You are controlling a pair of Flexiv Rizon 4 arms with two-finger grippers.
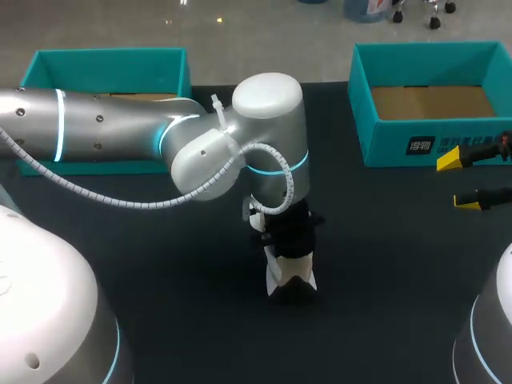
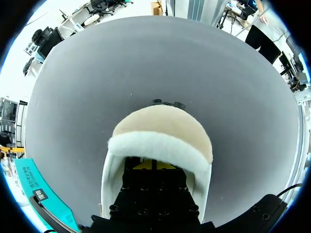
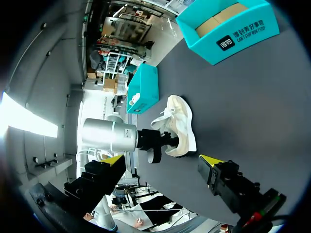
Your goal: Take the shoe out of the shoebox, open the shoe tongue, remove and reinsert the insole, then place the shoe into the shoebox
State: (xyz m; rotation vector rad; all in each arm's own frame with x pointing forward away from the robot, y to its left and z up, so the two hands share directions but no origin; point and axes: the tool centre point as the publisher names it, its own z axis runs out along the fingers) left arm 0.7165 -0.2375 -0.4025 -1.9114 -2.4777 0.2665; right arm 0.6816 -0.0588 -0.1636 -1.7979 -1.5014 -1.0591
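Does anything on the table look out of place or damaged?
Nothing stands out. The shoe rests on the table, left hand in its opening, right hand open aside. The left shoebox and right shoebox sit upright; no spill or damage shows.

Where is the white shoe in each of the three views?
Head view: shoe at the table's centre, under the left arm.
Left wrist view: shoe around the left gripper.
Right wrist view: shoe ahead of the right gripper.
Shared landmark: the dark table beneath it.
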